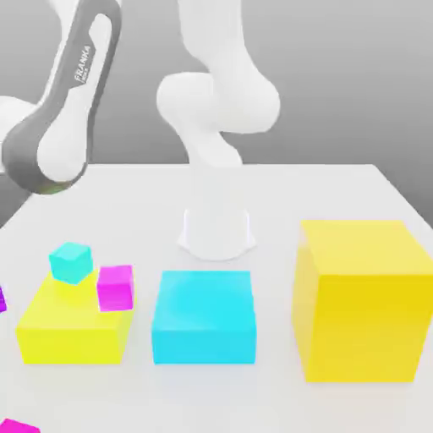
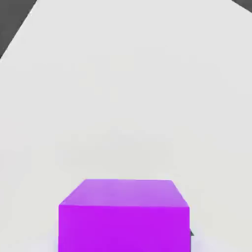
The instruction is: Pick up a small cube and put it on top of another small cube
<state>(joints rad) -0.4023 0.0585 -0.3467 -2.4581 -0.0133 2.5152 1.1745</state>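
A: ok so what's the gripper (image 2: pixel 124 241) doing right now? the exterior view just has a bit of violet (image 1: pixel 2 300) poking in at its left edge, about level with the top of the lower yellow block

B: check the hand view, it's pinched shut on the violet cube (image 2: pixel 124 229). The cube is right up close to the camera, with its lighter face and one bright purple face showing, and the pale tabletop (image 2: pixel 118 98) spreads out behind it

A: nice, and the cyan one it's supposed to go on?

B: the small cyan cube (image 1: pixel 72 263) is toward the exterior view's left, looks like it's sitting near the back edge of the flat yellow block (image 1: pixel 74 338). It's turned a bit, so you see a corner. Nothing stacked on it, so the violet one isn't up there yet

A: what's the pink thing near it?

B: small magenta cube (image 1: pixel 115 288), just beside the cyan one, over the yellow block's right-hand edge in that view. There's another magenta piece (image 1: pixel 17 426) cut off at the bottom left corner too

A: and the big stuff?

B: flat cyan block (image 1: pixel 204 326) in the middle, tall golden block (image 1: pixel 364 309) over on the exterior view's right, well apart from the small cubes
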